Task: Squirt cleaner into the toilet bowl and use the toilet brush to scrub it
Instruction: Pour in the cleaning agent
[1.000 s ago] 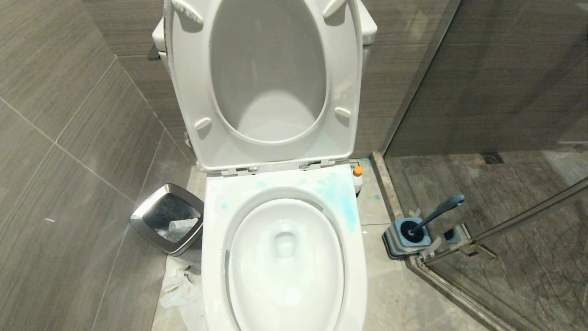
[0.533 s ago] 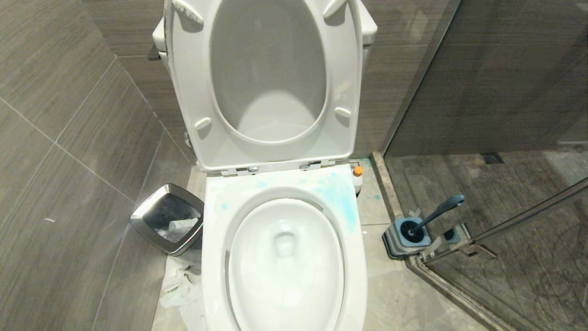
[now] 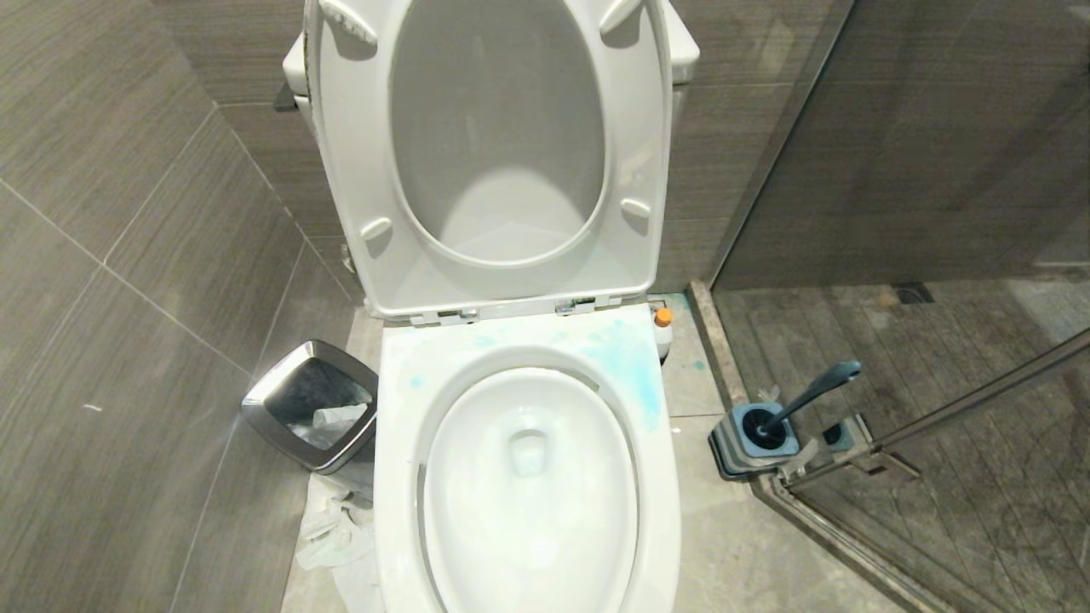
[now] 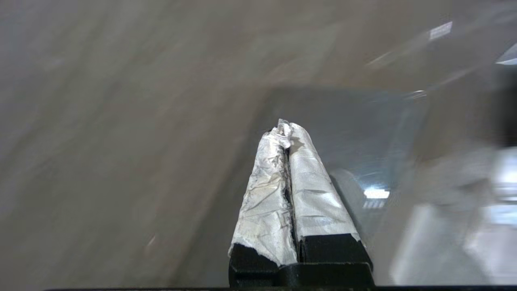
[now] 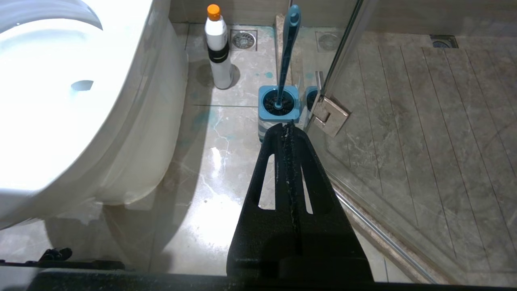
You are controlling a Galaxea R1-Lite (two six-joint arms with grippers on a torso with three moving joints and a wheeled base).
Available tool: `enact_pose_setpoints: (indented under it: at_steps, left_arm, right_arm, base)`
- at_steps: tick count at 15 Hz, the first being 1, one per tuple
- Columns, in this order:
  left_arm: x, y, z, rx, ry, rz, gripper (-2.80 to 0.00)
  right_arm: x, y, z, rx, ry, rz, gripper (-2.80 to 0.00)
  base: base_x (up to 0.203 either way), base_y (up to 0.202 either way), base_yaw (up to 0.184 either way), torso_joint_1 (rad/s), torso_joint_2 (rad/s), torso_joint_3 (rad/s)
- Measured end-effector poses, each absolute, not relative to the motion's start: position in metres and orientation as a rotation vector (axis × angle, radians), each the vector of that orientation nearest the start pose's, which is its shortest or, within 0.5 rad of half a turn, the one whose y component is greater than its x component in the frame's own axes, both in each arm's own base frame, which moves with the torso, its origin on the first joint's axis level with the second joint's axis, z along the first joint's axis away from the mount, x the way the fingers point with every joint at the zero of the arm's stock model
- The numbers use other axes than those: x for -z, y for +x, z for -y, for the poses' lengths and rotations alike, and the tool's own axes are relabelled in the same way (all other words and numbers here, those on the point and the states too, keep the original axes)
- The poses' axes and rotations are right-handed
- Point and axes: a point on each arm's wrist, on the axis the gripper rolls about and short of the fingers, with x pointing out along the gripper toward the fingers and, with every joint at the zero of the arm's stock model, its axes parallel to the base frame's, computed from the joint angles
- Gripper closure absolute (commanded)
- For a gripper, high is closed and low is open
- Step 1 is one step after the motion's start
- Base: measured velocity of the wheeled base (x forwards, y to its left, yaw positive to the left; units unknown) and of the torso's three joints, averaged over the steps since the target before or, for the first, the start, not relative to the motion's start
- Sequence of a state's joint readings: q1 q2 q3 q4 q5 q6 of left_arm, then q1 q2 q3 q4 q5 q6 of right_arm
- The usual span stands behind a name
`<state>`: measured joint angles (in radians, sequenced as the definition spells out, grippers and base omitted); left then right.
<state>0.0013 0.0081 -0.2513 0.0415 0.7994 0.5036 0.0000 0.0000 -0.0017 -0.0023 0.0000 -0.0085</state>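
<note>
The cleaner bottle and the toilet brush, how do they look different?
The cleaner bottle is white with an orange cap; the toilet brush is blue-grey with black bristles. The bottle stands straight up on the bare floor; the brush leans in its square holder. The bottle is thick and round; the brush handle is thin and curved. Both sit on the floor to the robot's right of the toilet bowl, and no gripper touches either one.

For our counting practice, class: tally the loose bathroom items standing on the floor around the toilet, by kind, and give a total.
Cleaner bottle: 1
Toilet brush: 1
Brush holder: 1
Waste bin: 1
Total: 4
</note>
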Motion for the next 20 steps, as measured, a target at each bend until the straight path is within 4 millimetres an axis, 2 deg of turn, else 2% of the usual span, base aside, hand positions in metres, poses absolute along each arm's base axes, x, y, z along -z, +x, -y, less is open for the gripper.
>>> enact_pose_setpoints:
  at_steps: [3,5,7,13,20]
  left_arm:
    - [-0.125,-0.045,-0.011,-0.524,0.404,0.05,0.0]
    - [-0.109,-0.036,-0.006,-0.311,0.352,0.058,0.0]
    - [-0.095,-0.029,-0.004,-0.173,0.282,0.042,0.0]
    - [-0.079,-0.024,0.001,0.056,0.211,0.016,0.0]
    - [-0.076,-0.023,0.001,0.028,0.058,0.003,0.0]
  right_arm:
    - [-0.076,-0.023,0.0,0.0,-0.009,0.004,0.0]
    - [-0.076,-0.023,0.0,0.0,-0.009,0.004,0.0]
    - [-0.076,-0.023,0.0,0.0,-0.009,0.004,0.0]
    - [-0.076,-0.023,0.0,0.0,-0.009,0.004,0.0]
    - [-0.076,-0.023,0.0,0.0,-0.009,0.004,0.0]
  base:
    - [0.0,0.0,0.0,0.0,0.0,0.0]
    - [0.0,0.0,0.0,0.0,0.0,0.0]
    - [0.0,0.0,0.0,0.0,0.0,0.0]
    - [0.0,0.0,0.0,0.0,0.0,0.0]
    - [0.0,0.0,0.0,0.0,0.0,0.0]
